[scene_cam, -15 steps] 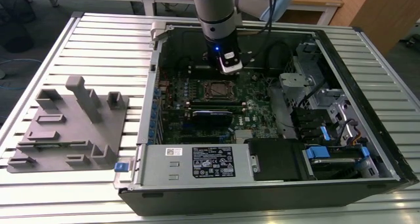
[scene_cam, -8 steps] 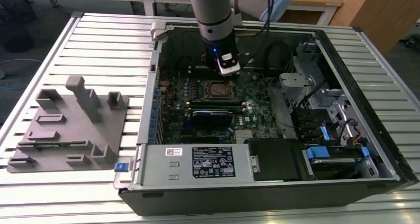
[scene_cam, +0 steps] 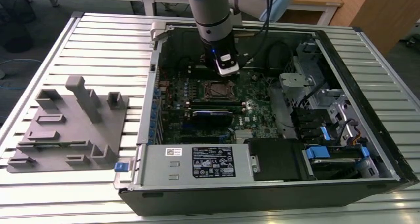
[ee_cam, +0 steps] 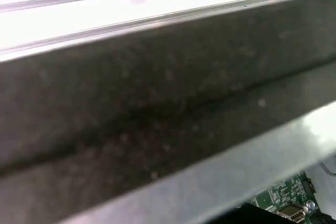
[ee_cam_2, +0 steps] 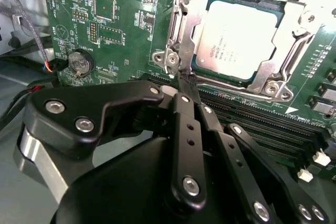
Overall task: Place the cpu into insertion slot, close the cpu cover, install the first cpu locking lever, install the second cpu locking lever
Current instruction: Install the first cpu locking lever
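The cpu lies flat in the insertion slot, its silver-grey face up. The cpu cover, a silvery metal frame, lies down around it with the chip showing through its window. In the second wrist view my gripper is shut, its black fingers pressed together with nothing visible between them. The tips sit at the socket's corner, beside a silvery screw post. In the exterior view the gripper hangs inside the open computer case, just beyond the socket.
Long black memory slots run alongside the socket, and a coin battery sits on the green board. The dark case wall is close to the first wrist camera. A grey fixture plate lies on the exterior view's left, a drive cage on its right.
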Robot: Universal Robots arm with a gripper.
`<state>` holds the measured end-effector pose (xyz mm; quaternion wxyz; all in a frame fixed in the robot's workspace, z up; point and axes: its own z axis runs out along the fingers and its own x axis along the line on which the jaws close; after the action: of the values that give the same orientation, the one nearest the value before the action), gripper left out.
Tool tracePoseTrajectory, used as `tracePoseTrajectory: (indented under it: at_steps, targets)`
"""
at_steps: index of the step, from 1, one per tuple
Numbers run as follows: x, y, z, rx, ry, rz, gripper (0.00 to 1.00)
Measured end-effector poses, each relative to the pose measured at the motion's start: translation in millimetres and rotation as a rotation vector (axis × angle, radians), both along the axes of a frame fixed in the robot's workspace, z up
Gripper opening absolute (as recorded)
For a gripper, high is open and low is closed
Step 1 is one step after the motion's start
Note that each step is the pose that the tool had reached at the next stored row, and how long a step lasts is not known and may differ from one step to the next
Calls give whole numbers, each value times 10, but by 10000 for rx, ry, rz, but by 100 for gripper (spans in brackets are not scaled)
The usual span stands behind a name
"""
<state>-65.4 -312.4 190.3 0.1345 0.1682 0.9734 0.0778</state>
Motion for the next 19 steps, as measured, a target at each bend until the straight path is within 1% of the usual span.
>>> tracePoseTrajectory:
  at_steps: [3, 9, 16, 17, 18, 19]
  targets:
    - [-1, 0, 24, 4, -2, -1, 10]
    - [-1, 0, 128, 3, 0, -1, 10]
    - [0, 0, 130, 1, 4, -2, 10]
    - [5, 0, 131, -37, 57, 0, 10]
    - [14, 0, 131, -75, 180, 0, 10]
    - [24, -1, 131, -108, 320, 0, 10]
